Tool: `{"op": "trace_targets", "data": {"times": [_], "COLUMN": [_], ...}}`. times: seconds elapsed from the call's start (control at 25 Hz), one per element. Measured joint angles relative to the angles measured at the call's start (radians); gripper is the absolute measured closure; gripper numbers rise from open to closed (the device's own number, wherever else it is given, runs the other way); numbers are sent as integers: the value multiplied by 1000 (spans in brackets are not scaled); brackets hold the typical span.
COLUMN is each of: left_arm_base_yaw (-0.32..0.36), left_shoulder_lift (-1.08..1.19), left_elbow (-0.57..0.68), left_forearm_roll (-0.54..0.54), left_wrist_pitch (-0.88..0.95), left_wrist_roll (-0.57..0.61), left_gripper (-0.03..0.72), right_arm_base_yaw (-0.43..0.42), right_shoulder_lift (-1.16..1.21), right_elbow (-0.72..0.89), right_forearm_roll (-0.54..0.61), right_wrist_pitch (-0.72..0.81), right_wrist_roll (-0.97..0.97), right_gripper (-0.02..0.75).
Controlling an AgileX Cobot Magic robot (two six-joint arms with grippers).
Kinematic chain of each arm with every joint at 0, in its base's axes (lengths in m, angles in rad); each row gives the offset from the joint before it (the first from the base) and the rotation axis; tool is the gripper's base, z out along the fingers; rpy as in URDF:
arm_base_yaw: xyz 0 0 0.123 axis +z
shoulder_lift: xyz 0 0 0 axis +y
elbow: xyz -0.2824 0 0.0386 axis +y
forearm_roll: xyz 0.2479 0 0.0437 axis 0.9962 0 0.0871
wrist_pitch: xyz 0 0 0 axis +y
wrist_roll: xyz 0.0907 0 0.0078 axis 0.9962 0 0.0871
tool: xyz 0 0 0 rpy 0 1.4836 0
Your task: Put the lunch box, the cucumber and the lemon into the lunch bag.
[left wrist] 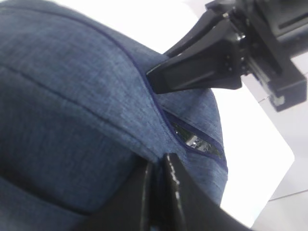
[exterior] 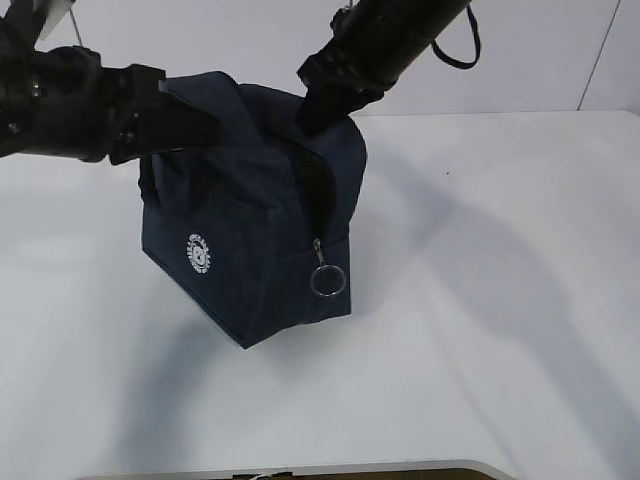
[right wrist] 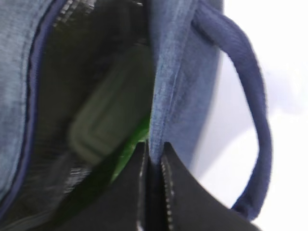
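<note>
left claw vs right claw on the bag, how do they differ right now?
The left claw pinches the lunch bag on its outer fabric at a seam; the right claw pinches the rim of the opening, above the lunch box inside. In the exterior view, left reaches in level, right steeply from above. Both are shut on fabric.

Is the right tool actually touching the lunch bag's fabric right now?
Touching. In the right wrist view the right tool is pinched shut on the lunch bag wall at the opening's edge, fabric sandwiched between its fingers.

A white table (exterior: 500,300) with a pale wall (exterior: 250,40) behind it
</note>
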Motion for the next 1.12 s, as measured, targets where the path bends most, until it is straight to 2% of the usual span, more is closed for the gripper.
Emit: {"op": "trace_targets", "data": {"times": [0.2,0.52,0.72,0.92,1.12], "left_arm_base_yaw": [-31,-82,-91,-91,-92], "left_shoulder_lift": [20,114,164,198,228], "left_elbow": [-19,-121,-151,-153,-155], "left_forearm_roll": [-5,4,6,6,6], "left_wrist_pitch": [-22,-28,-13,10,16], "left_wrist_roll": [5,20,26,122,191], "left_gripper": [686,686,686,686,686], "right_arm_base_yaw": [0,-13,-17,-18,-15], "right_shoulder_lift": [-119,-265,-351,-423,-439], "right_elbow": [140,368,512,687,784], "right_forearm_roll": [-42,-47,-48,20,71], "right_wrist_pitch": [-92,-286,-390,-548,-648], "right_wrist_roll": [24,54,75,81,83], "right_gripper": [710,710,710,710,710]}}
